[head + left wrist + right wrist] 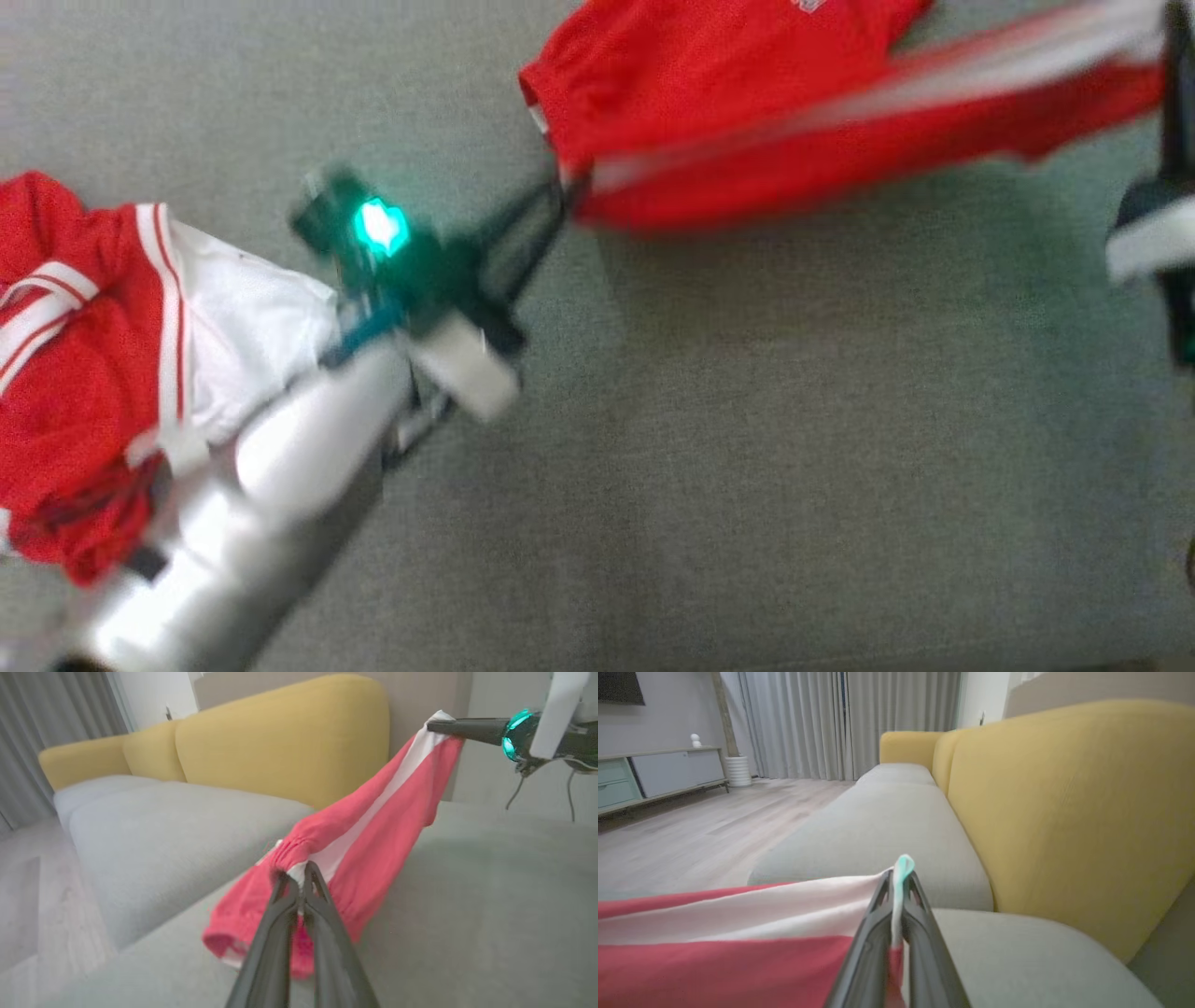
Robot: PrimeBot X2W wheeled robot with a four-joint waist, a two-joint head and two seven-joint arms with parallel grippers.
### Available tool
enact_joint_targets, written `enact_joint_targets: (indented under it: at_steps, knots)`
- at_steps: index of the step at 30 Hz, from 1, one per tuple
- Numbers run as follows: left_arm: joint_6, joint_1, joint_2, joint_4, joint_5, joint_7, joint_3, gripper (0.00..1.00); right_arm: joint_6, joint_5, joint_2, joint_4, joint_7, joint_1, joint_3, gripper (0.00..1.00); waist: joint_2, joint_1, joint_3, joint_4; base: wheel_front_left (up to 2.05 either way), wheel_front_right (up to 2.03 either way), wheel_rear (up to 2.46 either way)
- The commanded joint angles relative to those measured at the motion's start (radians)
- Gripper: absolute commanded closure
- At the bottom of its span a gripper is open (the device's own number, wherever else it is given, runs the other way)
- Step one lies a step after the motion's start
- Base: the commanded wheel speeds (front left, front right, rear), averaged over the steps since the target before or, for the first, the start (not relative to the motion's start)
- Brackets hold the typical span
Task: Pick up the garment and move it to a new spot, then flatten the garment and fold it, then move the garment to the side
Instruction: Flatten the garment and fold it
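A red garment [747, 121] with a white side stripe hangs stretched between my two grippers above the grey cushion [747, 448]. My left gripper [563, 182] is shut on its elastic waistband; the left wrist view shows the fingers pinching the gathered band of the garment [355, 849]. My right gripper [1172, 42] is at the frame's top right edge, shut on the far hem. In the right wrist view my right gripper [900, 877] pinches the white stripe of the garment [738, 947]. The left wrist view also shows the right gripper [444, 724] holding the raised end.
A second pile of red and white clothing [103, 355] lies at the left beside my left forearm. Yellow backrest cushions [280, 737] rise behind the grey seat. Wooden floor [691, 830], curtains and a low cabinet [654, 772] lie beyond the sofa.
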Motion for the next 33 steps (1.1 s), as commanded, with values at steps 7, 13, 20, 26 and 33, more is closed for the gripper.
enact_joint_targets:
  at_steps: [7,13,20,26,33]
  knots:
    - [0.002,0.312,0.068,-0.109,0.046,-0.004,0.028,1.00,-0.001,0.076,-0.019,-0.187,0.057,0.346,-0.046,1.00,0.0000,0.0001,-0.148,0.011,0.00,0.00,0.00]
    - [0.003,0.478,0.082,-0.121,0.042,-0.004,0.022,1.00,-0.001,0.099,-0.018,-0.333,0.139,0.546,-0.081,1.00,0.0000,0.0001,-0.232,0.008,0.00,0.00,0.00]
    - [0.007,0.616,0.100,-0.195,-0.023,0.017,0.012,1.00,-0.001,0.084,0.012,-0.541,0.247,0.757,-0.201,1.00,0.0000,0.0001,-0.291,0.032,0.00,0.00,0.00]
    - [0.005,0.558,0.057,-0.281,-0.127,0.077,0.051,1.00,-0.001,0.076,0.060,-0.609,0.299,0.745,-0.263,1.00,0.0000,0.0001,-0.244,0.073,0.00,0.00,0.00]
    - [0.003,0.403,-0.049,-0.245,-0.283,0.140,0.105,1.00,-0.001,0.042,0.030,-0.501,0.327,0.543,-0.251,1.00,0.0000,0.0001,-0.129,0.120,0.00,0.00,0.00]
